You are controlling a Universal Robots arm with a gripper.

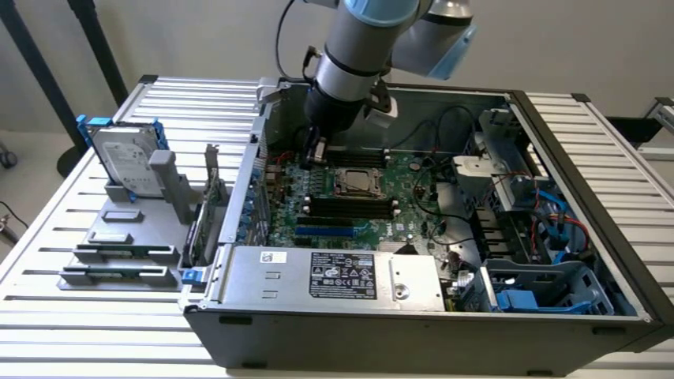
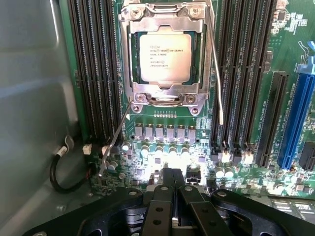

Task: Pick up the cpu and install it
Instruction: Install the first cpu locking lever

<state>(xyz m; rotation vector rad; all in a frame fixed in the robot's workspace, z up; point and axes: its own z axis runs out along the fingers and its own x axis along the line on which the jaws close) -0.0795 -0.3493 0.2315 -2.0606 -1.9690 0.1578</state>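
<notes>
The cpu point(image 2: 165, 53), a flat square chip with a shiny silver top, lies in the metal socket frame point(image 2: 165, 98) on the green motherboard point(image 1: 395, 225); in the exterior view the cpu point(image 1: 358, 181) sits mid-board inside the open computer case. Two thin wire levers point(image 2: 116, 140) stick out on either side of the socket. My gripper point(image 2: 172, 184) hovers over the row of small components just beside the socket, fingers pressed together with nothing between them. In the exterior view the gripper point(image 1: 312, 154) hangs near the case's left wall, a short way from the cpu.
Black memory slots point(image 2: 93, 69) flank the socket and a blue slot point(image 2: 295, 123) lies further off. A labelled power-supply box point(image 1: 331, 276) fills the case front. A hard drive in a blue bracket point(image 1: 126, 162) stands on a grey fixture point(image 1: 121, 253) outside the case. A black cable loop point(image 2: 61, 177) lies by the case wall.
</notes>
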